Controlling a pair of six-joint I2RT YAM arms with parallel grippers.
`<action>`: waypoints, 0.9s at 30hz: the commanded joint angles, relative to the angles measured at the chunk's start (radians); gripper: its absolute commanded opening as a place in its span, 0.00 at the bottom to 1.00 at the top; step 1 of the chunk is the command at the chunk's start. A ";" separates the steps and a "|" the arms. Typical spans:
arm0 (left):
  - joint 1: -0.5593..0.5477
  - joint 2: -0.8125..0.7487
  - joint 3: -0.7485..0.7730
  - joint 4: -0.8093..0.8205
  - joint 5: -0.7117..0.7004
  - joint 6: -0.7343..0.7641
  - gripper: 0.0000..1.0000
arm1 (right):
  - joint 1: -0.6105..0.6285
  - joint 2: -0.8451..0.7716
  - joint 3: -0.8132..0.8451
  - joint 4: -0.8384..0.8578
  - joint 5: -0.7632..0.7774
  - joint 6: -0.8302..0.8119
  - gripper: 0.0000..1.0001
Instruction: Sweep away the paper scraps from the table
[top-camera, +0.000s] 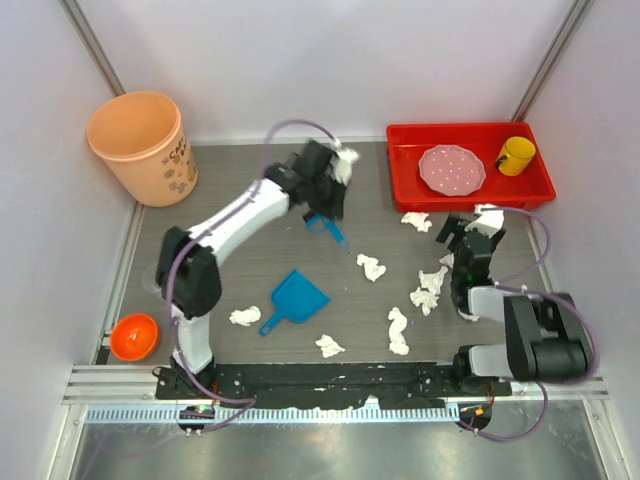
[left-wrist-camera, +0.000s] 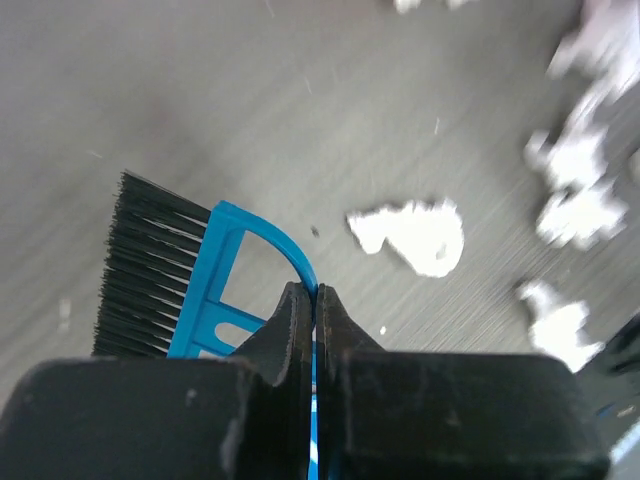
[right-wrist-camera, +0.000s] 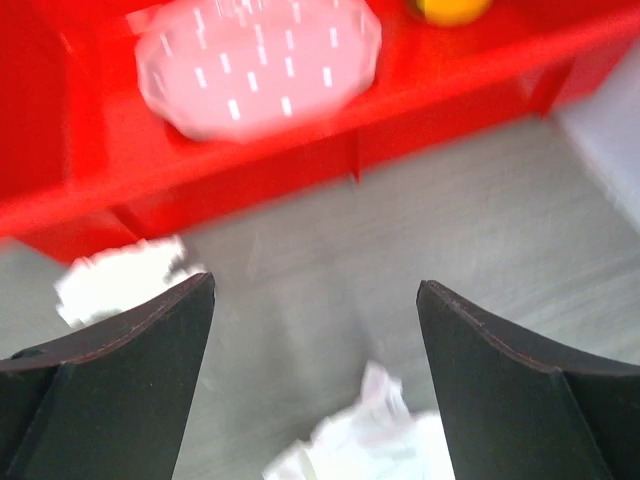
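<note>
Several crumpled white paper scraps lie on the dark grey table: one at the middle, one to its right, one at the left, others along the front. My left gripper is shut on the handle of a blue brush with black bristles, held over the table's far middle; a scrap lies in front of the gripper and to its right. The blue dustpan lies on the table. My right gripper is open and empty, with scraps below it and to its left.
A red tray at the back right holds a pink plate and a yellow cup; it fills the top of the right wrist view. An orange bucket stands at the back left. A small orange bowl sits on the table's left front corner.
</note>
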 joint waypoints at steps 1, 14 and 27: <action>0.124 -0.149 0.144 0.044 0.179 -0.251 0.00 | 0.005 -0.262 0.217 -0.336 -0.019 0.126 0.86; 0.402 -0.297 0.065 0.103 0.279 -0.672 0.00 | 0.596 -0.214 0.776 -0.663 -0.386 0.370 0.83; 0.406 -0.353 0.052 0.107 0.264 -0.678 0.00 | 0.772 -0.002 1.045 -0.852 -0.202 0.284 0.57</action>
